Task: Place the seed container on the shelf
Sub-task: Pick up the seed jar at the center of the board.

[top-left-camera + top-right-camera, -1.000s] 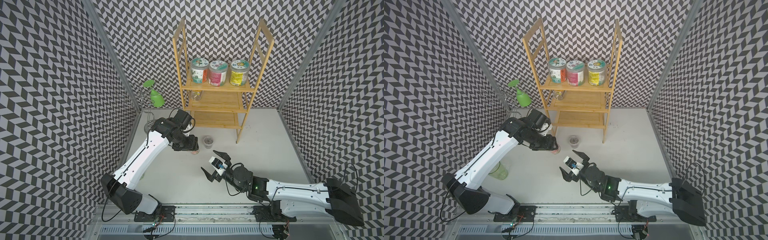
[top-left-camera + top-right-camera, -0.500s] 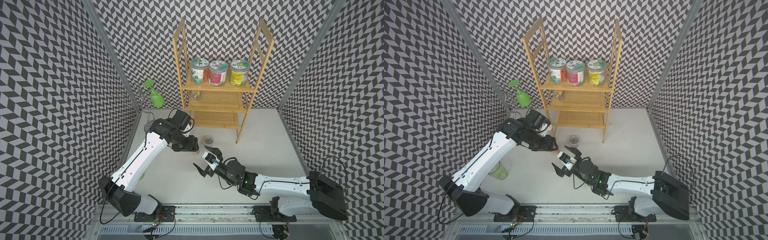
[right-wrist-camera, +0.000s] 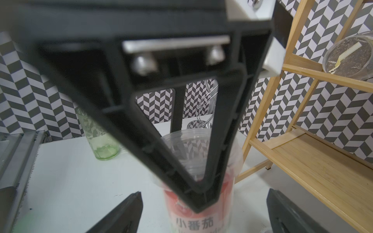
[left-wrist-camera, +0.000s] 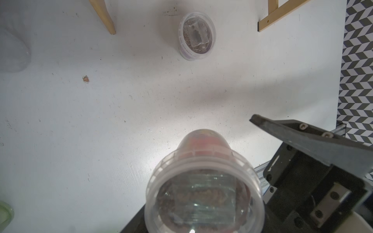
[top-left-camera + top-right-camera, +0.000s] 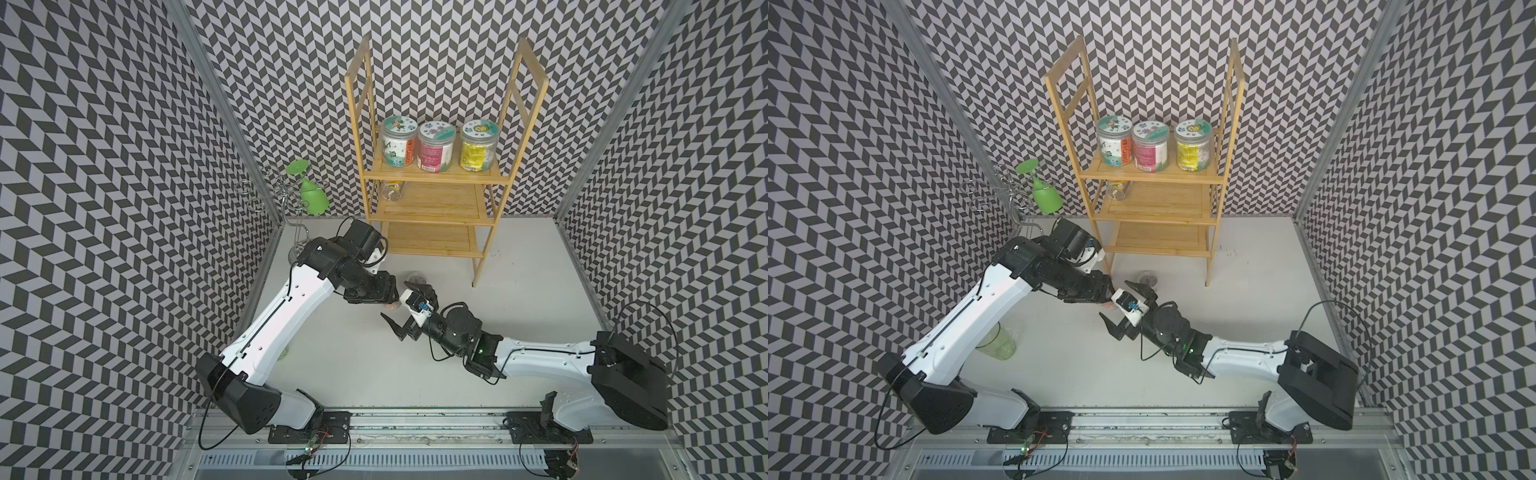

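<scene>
In both top views the tomato seed container (image 5: 392, 307) is pinched upright by the left hand (image 5: 385, 300), on the shelf's (image 5: 432, 208) near side; in the left wrist view, seen from above; in the right wrist view, flanked by the spread right hand (image 3: 203, 193).

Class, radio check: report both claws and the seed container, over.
Left claw shut on seed container, off the shelf. Right claw open, beside it. Top tier taken by three jars; small tub on table before shelf.
</scene>
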Available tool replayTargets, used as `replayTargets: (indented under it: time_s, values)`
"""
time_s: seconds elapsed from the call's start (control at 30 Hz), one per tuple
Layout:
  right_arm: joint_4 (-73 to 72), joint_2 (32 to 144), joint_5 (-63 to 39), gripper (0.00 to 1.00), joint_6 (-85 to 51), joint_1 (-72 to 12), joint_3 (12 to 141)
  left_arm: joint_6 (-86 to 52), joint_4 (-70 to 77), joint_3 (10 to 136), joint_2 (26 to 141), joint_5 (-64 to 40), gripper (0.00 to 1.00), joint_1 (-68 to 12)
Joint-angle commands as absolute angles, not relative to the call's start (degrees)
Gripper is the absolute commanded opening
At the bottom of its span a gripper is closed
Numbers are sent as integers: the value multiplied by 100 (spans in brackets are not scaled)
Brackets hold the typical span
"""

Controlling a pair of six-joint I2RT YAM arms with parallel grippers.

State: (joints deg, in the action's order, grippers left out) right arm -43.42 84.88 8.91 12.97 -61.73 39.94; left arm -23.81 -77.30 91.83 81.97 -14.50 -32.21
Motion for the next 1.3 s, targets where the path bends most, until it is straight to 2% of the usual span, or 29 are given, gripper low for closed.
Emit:
replayTargets:
  time_s: [0.0,0.2,0.53,0.9,1.27]
  values:
    - [-4718,8659,730,100,1198,-6161,4152,-2294,-7698,9202,8033,-1541,70,-3199]
    - [-4720,8835,677,100,1136,-6126,4262,-2290,-7705,9182,8022,-1569,70,-3208]
    - [-4646,8947,636,86,950,-6002,4419,-2277,-7680,9105,7996,-1644,70,-3212]
    - [-4555,9089,599,83,901,-5958,4527,-2276,-7690,9180,7981,-1661,70,-3209]
    - [-4412,9066,517,70,906,-5949,4526,-2279,-7690,9176,7941,-1706,72,-3226]
